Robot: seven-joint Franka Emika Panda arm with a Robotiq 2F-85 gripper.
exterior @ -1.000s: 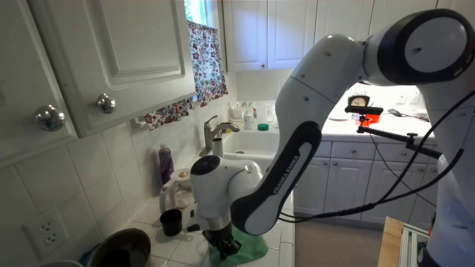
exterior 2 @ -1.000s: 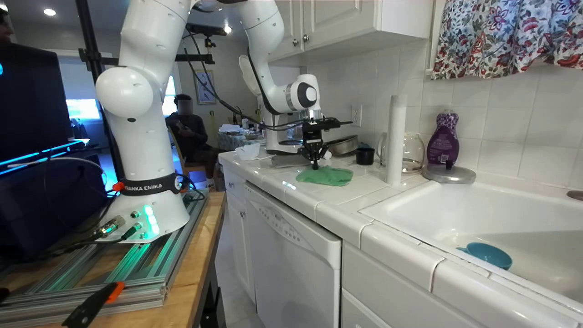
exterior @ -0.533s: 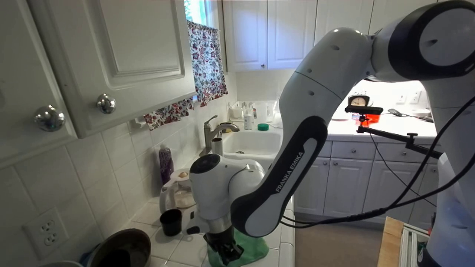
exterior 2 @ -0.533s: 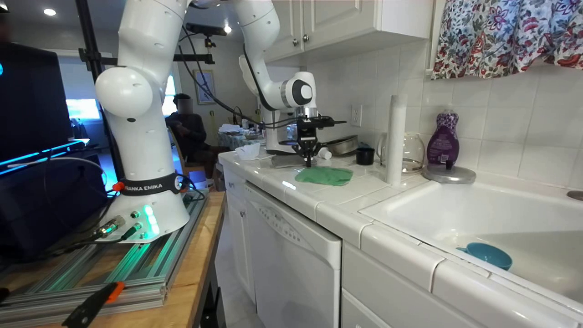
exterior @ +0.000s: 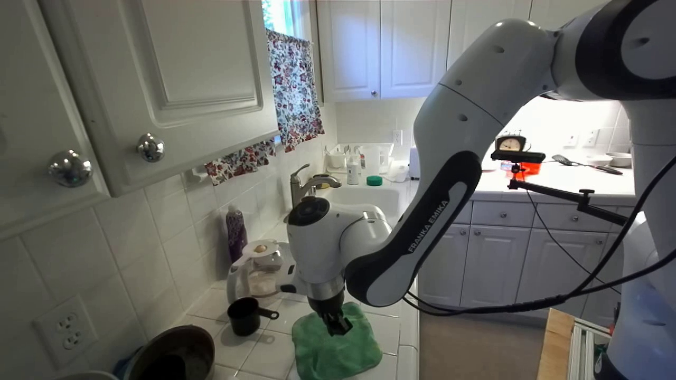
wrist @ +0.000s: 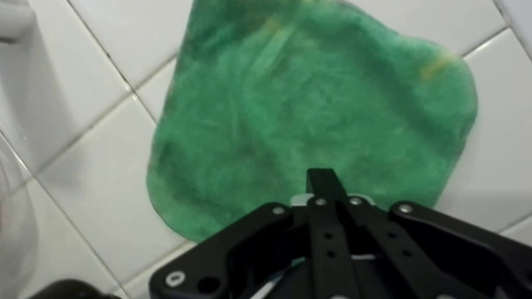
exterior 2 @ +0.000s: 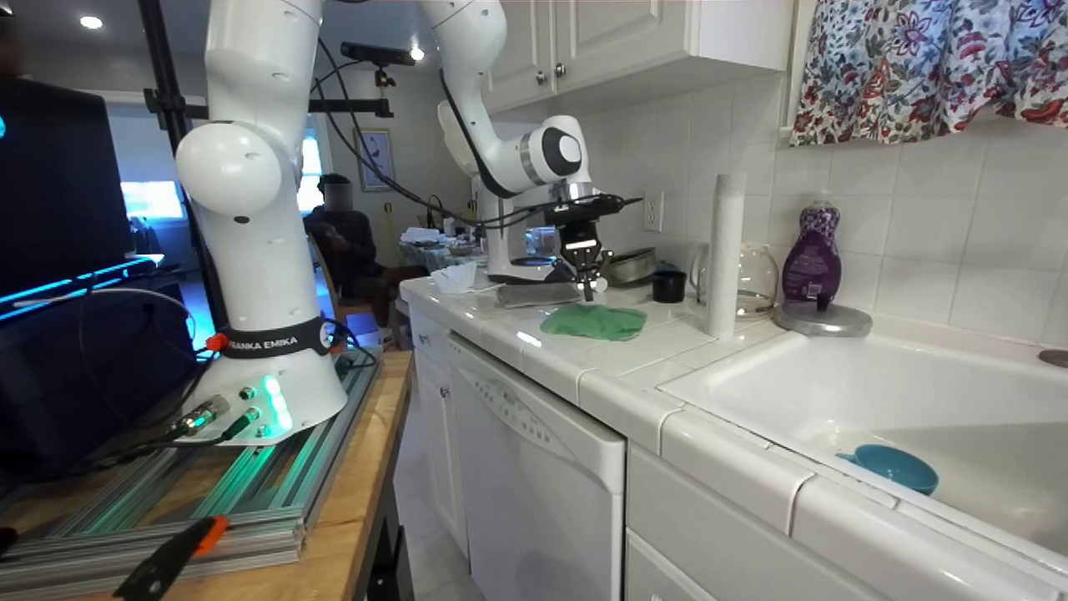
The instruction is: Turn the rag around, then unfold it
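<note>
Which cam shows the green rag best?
Wrist view: it looks down on the green rag and shows it largest, though the top runs out of shot and the claw hides some. Both exterior views show it smaller: in an exterior view the claw overlaps the rag; in an exterior view the rag looks foreshortened.

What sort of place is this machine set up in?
Almost certainly a kitchen, probably in a home: there is a rectangular white sink with a curved silver metal faucet, and what looks like a flat-fronted white dishwasher.
</note>
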